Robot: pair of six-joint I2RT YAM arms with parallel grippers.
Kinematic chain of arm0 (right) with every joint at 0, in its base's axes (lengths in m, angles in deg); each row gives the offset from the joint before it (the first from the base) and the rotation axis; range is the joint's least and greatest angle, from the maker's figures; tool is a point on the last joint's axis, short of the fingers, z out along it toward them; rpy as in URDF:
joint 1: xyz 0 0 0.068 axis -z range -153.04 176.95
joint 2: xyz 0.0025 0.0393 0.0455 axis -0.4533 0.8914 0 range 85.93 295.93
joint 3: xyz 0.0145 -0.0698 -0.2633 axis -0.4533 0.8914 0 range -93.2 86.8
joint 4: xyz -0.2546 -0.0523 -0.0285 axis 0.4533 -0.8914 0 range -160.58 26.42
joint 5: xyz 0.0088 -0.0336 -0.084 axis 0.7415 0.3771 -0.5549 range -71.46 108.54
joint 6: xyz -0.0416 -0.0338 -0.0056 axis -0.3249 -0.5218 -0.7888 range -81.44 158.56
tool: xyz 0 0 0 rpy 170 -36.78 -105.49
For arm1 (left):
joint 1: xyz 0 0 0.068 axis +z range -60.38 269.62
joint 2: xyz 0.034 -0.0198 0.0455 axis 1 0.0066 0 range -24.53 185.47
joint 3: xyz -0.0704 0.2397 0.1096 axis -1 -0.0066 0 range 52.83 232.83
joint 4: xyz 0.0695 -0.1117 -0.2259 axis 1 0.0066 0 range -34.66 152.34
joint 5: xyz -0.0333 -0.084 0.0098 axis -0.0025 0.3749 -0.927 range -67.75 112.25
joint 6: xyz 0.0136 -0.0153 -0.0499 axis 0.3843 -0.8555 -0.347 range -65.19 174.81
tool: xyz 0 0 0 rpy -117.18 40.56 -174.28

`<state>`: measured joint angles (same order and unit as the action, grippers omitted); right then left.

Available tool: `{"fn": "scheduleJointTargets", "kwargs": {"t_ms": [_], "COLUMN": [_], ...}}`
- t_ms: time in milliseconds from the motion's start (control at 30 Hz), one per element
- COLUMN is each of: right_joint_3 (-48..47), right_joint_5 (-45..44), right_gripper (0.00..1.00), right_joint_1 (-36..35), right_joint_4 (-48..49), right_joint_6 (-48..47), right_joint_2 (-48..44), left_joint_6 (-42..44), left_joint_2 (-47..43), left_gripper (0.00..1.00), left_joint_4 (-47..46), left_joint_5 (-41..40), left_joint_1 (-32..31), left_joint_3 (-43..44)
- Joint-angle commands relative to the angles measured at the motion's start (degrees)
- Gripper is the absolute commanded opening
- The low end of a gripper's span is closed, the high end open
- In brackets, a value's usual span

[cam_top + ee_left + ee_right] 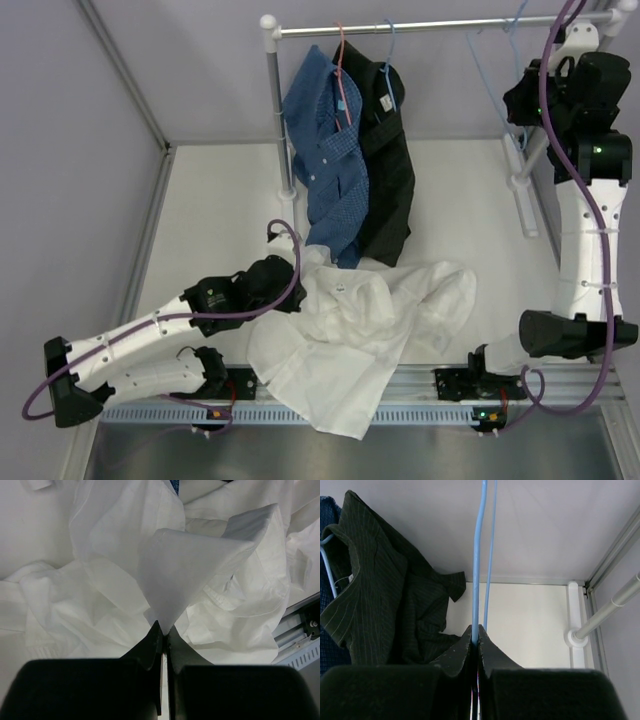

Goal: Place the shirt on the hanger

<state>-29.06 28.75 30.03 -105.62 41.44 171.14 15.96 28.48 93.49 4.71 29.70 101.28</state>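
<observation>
The white shirt (350,320) lies crumpled on the table at the front middle, one part hanging over the near edge. My left gripper (292,290) is at its left edge; in the left wrist view my gripper (164,626) is shut on a raised fold of the shirt (190,565). The light-blue wire hanger (490,75) is held up off the rail at the back right. My right gripper (520,105) is raised with it; in the right wrist view my gripper (476,630) is shut on the hanger's wire (479,555).
A rail (420,25) on white posts spans the back. A blue checked shirt (325,150) on a pink hanger and a black shirt (385,160) on a blue hanger hang from it at the left. The right post's base (520,180) stands beside my right arm.
</observation>
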Motion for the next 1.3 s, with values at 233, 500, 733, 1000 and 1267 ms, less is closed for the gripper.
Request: {"fn": "scheduleJointTargets", "kwargs": {"t_ms": [233,500,733,1000,1267], "right_joint_3": [10.4,23.3,40.3,42.6,48.3], "right_joint_5": [3.1,8.0,10.9,13.6,21.7], "right_gripper": [0.00,0.00,0.00,0.00,0.00], "right_joint_1": [0.3,0.3,-3.3,-17.5,-24.0], "right_joint_4": [4.3,2.5,-5.6,-21.8,-24.1], "right_joint_6": [-1.6,-2.4,-3.7,-3.3,0.0], "right_joint_2": [-13.2,-23.9,-49.0,-62.3,-65.2], "left_joint_6": [-2.8,-3.2,-1.5,3.0,4.8], "left_joint_2": [1.5,5.7,8.1,10.8,10.6], "left_gripper": [0.00,0.00,0.00,0.00,0.00], "left_joint_4": [-3.0,-3.6,-4.8,-9.2,-10.8], "left_joint_5": [-7.3,-10.0,-7.8,1.1,8.0], "left_joint_1": [0.3,1.1,4.9,14.7,16.5], "left_joint_3": [1.3,3.8,4.7,3.4,4.5]}}
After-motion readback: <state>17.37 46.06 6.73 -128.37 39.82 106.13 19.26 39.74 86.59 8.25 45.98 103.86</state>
